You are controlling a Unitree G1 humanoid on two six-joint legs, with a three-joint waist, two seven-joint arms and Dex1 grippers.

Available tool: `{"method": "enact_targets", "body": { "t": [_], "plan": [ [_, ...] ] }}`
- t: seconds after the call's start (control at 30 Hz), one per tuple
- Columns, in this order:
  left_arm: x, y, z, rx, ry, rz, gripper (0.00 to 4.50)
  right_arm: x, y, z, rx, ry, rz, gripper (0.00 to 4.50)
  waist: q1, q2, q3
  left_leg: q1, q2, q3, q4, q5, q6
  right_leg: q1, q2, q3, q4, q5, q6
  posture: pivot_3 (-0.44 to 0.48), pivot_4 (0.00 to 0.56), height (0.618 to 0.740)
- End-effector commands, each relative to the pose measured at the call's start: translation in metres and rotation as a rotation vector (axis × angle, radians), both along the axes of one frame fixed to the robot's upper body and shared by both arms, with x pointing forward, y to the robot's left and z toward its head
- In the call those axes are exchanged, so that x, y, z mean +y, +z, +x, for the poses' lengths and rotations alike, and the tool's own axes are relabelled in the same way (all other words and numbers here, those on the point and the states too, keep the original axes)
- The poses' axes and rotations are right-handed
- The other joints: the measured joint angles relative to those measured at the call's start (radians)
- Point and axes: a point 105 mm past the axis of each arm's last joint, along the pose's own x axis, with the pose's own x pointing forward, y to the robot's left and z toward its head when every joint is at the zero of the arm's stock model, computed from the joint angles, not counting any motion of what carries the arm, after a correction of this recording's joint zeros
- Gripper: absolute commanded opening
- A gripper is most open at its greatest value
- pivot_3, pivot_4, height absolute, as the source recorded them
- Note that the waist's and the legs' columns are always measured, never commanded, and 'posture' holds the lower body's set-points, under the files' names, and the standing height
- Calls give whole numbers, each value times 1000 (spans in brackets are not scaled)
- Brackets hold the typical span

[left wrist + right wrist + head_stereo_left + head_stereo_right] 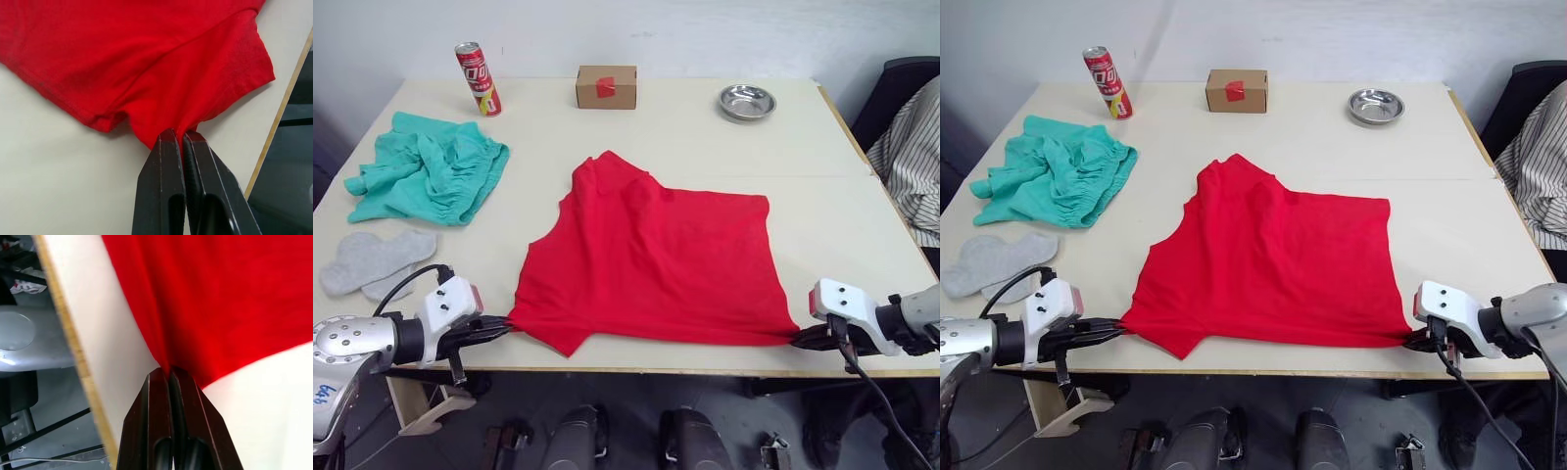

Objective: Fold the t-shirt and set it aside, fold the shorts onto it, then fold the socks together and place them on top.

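Note:
The red t-shirt (651, 259) lies spread across the middle of the table, its near edge pulled taut along the front. My left gripper (507, 326) is shut on its near left corner, and the left wrist view shows the cloth (161, 83) pinched between the black fingers (161, 181). At the near right corner my right gripper (800, 339) is shut on the hem (215, 308). The teal shorts (431, 168) lie crumpled at the far left. Two grey socks (372, 261) lie flat near the left edge, in front of the shorts.
A red drink can (478, 78) stands at the back left, a small cardboard box (606, 86) at the back middle, a metal bowl (747, 101) at the back right. A person in a striped sleeve (913, 162) sits beyond the table's right edge (862, 147).

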Motion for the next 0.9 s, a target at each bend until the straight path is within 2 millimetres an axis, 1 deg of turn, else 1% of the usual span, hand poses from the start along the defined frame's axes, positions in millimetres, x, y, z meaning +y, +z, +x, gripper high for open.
{"method": "enact_targets", "body": {
  "t": [0.03, 0.07, 0.1, 0.13, 0.2, 0.3, 0.47, 0.57, 0.7, 0.8, 0.83, 0.9],
  "plan": [
    [0, 14, -4, 34, -18, -13, 9, 4, 21, 5, -25, -24, 66, 0, 1, 0, 0, 0, 2, 0, -2, 0, 1, 1, 3, -1, -2, 0, 0, 0, 150, 740],
    [2, 12, -10, 112, -22, -18, 9, 6, 27, 1, 22, -27, 90, 0, 0, 0, 0, 0, 3, -1, -4, 0, 0, 1, 4, -3, -3, 0, 0, 0, 150, 740],
    [4, 10, -17, 180, -45, -3, 9, 7, 31, 2, 29, -20, 104, 0, -2, 0, 0, -1, 3, -1, -5, 0, 0, 1, 5, -4, -4, 0, 0, 0, 150, 740],
    [7, 9, -19, 207, -63, 18, 9, 7, 34, 4, 17, -27, 111, 0, -4, 0, 0, -1, 4, -1, -6, 0, 0, 1, 7, -4, -4, 0, 0, 0, 150, 740],
    [11, 12, -12, 181, -59, 34, 9, 5, 35, 10, -25, -34, 102, 0, -5, 0, 0, -1, 6, -1, -6, 0, 0, 2, 9, -4, -6, 0, 0, 0, 150, 740],
    [15, 19, 0, 142, -62, 38, 9, 1, 32, 12, -44, -26, 83, 0, -2, -1, 0, 0, 6, -1, -5, 0, 0, 1, 9, -5, -3, 0, 0, 0, 150, 740],
    [17, 24, 11, 133, -91, 44, 9, -3, 17, 10, -59, -34, 103, 0, 1, -1, 0, 0, 6, -1, -4, 1, -2, 2, 8, -4, -2, 5, 0, 0, 150, 740],
    [14, 26, 18, 127, -107, 35, 9, -1, 18, 10, -70, -58, 164, 0, 1, -1, 0, 0, 6, -1, -4, 2, -2, 1, 8, -4, -2, 6, 0, 0, 150, 740],
    [7, 30, 32, 119, -128, -1, 9, -1, 18, 7, -53, -82, 202, 0, 0, -1, 0, 0, 6, -1, -4, 2, -2, 1, 8, -4, -1, 7, 0, 0, 150, 740],
    [4, 29, 41, 125, -153, 2, 9, 0, 19, 10, -48, -119, 267, 0, 0, -1, 0, 0, 6, -1, -4, 3, -2, 1, 8, -4, -1, 7, 0, 0, 150, 740],
    [3, 29, 44, 128, -160, 4, 9, 0, 20, 13, -49, -130, 279, 0, 0, -1, 0, 0, 6, -1, -4, 6, 1, 1, 9, -4, -1, 7, 0, 0, 150, 740],
    [2, 30, 52, 125, -163, 1, 9, 0, 22, 17, -55, -150, 297, 0, 0, -1, 0, 0, 6, 0, -4, 6, 2, 1, 9, -4, -1, 7, 0, 0, 150, 740]
  ]
}}
